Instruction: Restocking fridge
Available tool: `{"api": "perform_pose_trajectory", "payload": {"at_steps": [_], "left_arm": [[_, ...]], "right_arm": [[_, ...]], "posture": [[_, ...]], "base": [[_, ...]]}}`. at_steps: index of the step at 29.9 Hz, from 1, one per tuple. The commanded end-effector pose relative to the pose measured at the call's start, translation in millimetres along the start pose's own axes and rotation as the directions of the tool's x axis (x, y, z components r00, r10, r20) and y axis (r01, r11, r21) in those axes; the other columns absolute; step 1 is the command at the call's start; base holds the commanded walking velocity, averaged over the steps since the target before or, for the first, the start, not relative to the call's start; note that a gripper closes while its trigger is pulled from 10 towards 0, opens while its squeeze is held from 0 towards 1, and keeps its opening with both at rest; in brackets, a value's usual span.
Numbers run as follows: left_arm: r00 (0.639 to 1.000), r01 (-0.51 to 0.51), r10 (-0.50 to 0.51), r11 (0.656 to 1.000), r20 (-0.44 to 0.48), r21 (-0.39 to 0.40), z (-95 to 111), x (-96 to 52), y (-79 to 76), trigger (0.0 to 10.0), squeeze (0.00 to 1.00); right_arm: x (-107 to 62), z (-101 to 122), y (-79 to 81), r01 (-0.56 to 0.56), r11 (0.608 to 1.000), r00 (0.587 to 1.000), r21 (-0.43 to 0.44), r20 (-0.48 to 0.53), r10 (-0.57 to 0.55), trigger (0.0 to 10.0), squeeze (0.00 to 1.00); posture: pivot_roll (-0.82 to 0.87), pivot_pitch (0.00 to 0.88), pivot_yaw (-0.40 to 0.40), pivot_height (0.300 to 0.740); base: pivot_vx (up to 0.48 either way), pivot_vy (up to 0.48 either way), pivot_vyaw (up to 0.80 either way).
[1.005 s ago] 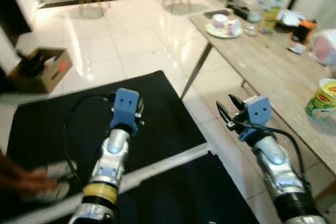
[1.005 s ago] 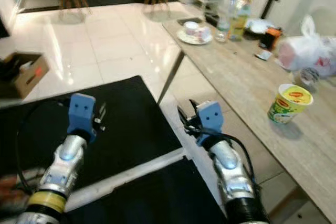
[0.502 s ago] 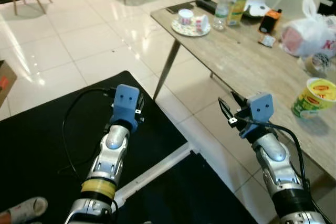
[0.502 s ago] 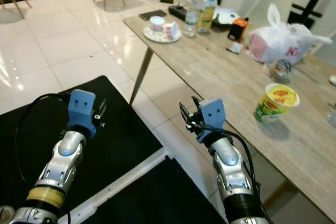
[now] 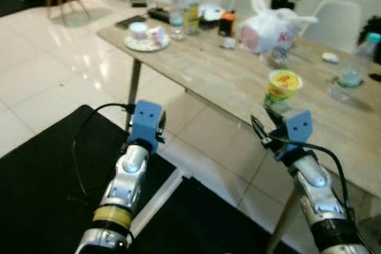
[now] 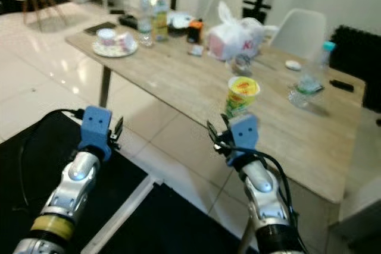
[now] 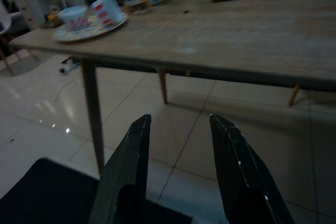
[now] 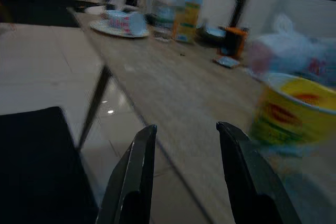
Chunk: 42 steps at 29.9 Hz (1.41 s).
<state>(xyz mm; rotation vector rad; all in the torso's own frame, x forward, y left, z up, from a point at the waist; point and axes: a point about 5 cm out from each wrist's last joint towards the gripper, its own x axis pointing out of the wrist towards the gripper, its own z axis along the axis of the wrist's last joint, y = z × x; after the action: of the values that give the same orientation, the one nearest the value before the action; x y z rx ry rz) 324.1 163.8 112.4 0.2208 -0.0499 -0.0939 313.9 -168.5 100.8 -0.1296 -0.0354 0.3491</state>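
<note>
A long wooden table point(image 5: 226, 72) stands before me and to my right. On it is a yellow-green noodle cup point(image 5: 281, 89), just beyond my right gripper point(image 6: 215, 135), which hangs open and empty near the table's front edge. The right wrist view shows the cup point(image 8: 294, 111) close by on the tabletop. My left gripper point(image 7: 178, 124) is open and empty too, held over the floor and facing the table's leg point(image 7: 92, 108). At the table's far left end are two bottles point(image 5: 183, 4) and a plate with cups point(image 5: 146, 34).
A white plastic bag point(image 5: 271, 25) and small items sit mid-table. A clear bottle with a blue cap point(image 5: 352, 72) stands at the right end. White chairs point(image 5: 333, 19) line the far side. A black mat point(image 5: 41, 171) covers the tiled floor below my arms.
The camera has swung right: the table now fills more of the view, and the cardboard box has dropped out. Both arms hold the same pose, grippers still open.
</note>
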Motion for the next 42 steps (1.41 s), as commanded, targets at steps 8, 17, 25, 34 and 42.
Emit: {"api": "perform_pose_trajectory", "payload": {"at_steps": [8,17,25,34,42], "left_arm": [[1.000,0.007,-0.007,1.000,-0.015,0.004,-2.2,0.7,-1.0,10.0,0.02],[1.000,-0.016,0.016,1.000,-0.012,0.003,-0.5,2.7,2.6,10.0,0.02],[0.999,-0.041,0.041,0.999,-0.006,0.006,1.5,4.5,6.2,10.0,0.03],[0.996,-0.077,0.077,0.997,0.042,-0.007,15.5,7.6,9.9,10.0,0.03],[0.989,-0.061,0.054,0.997,0.134,0.051,46.9,8.9,28.0,10.0,0.00]], "right_arm": [[-3.2,-3.2,-5.6,0.020,1.000,1.000,0.010,-0.018,-0.020,10.0,0.00],[-3.0,-3.8,-4.3,0.015,1.000,1.000,0.007,-0.020,-0.015,10.0,0.00],[-2.8,-2.8,-3.6,0.013,1.000,1.000,-0.005,-0.015,-0.013,10.0,0.00],[6.8,16.8,-1.8,0.032,0.998,0.999,-0.059,0.040,-0.029,10.0,0.00],[19.1,36.3,-2.6,0.122,0.990,0.991,-0.070,0.056,-0.118,10.0,0.00]], "posture": [[0.00,0.000,-0.033,0.740],[0.00,0.000,-0.032,0.740],[0.00,0.000,-0.032,0.740],[0.00,0.000,-0.030,0.740],[0.03,0.000,-0.007,0.740]], "base": [[0.000,0.000,-0.80],[0.000,0.000,-0.80],[0.000,0.000,-0.70],[0.055,0.000,0.00],[0.093,0.000,0.00]]}}
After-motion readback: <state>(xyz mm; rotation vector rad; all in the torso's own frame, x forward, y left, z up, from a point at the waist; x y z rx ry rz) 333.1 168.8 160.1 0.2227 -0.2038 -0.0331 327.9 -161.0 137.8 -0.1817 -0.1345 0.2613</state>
